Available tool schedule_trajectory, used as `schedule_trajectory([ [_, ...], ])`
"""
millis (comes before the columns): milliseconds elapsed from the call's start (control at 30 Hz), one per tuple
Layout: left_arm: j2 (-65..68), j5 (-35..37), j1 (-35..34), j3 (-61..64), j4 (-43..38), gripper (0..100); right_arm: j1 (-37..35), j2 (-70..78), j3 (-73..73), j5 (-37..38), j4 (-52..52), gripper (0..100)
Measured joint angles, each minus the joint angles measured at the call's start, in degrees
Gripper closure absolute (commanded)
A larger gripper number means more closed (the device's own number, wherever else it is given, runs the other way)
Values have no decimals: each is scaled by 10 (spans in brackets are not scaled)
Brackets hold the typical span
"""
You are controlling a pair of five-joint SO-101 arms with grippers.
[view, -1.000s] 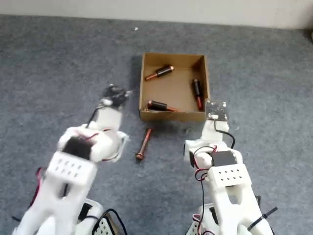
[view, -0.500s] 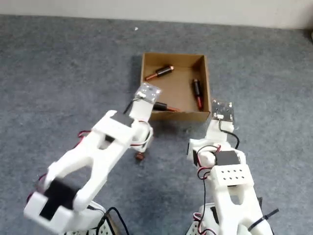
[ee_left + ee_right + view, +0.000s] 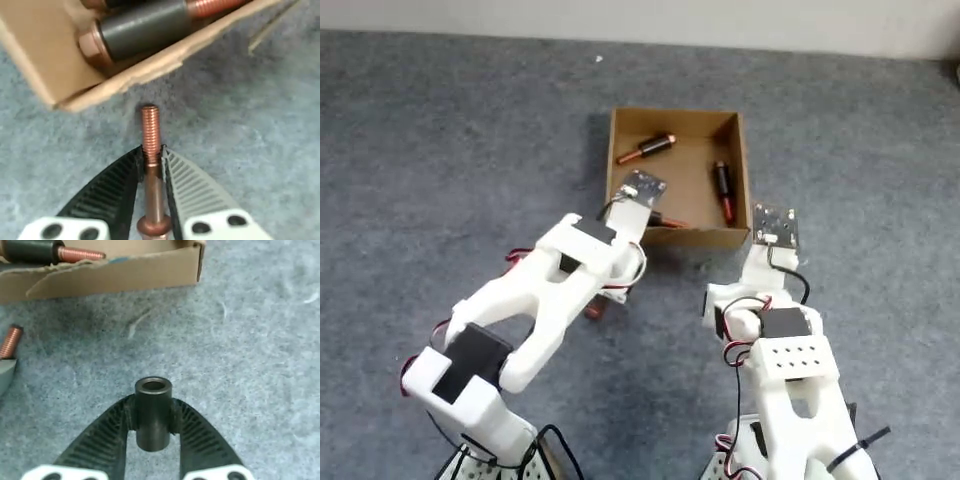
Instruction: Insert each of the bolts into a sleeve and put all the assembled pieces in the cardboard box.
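Fingers first: my left fingers (image 3: 117, 187) are pinching the bolt (image 3: 150, 131) on its shank, one ribbed pad on each side. Its threaded end sticks out past the tips toward the box (image 3: 150, 67), and its head sits back between the finger roots. The threaded tip stops just short of the box's near wall, apart from it. I cannot tell whether the bolt rests on the worktop (image 3: 260, 115) or hangs over it.

My right fingers (image 3: 200, 440) are clamped on the sleeve (image 3: 152, 415), a short dark tube with its open bore facing the wrist camera. Off to one side, near the box wall, I see the bolt's threaded tip and the edge of a left finger.

From the high view, my left arm (image 3: 545, 300) stretches to the box's near left corner, with the bolt's head showing beneath it. My right arm (image 3: 775, 345) sits just beside the near right corner.

Inside the box lie three assembled pieces (image 3: 723, 188): one at the far left, one along the right wall, and one against the near wall, partly hidden by the left wrist.
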Motion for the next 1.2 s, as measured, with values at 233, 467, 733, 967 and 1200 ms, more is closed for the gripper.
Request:
schedule_trajectory([
  [233, 1, 0, 0, -25, 57, 994, 0, 0, 0, 0, 0, 993],
  [467, -45, 6, -50, -73, 186, 994, 0, 0, 0, 0, 0, 993],
  [733, -142, 118, -185, -73, 228, 994, 0, 0, 0, 0, 0, 993],
  [967, -153, 126, -193, -70, 231, 990, 0, 0, 0, 0, 0, 993],
  [1200, -153, 177, -193, -70, 258, 992, 0, 0, 0, 0, 0, 993],
])
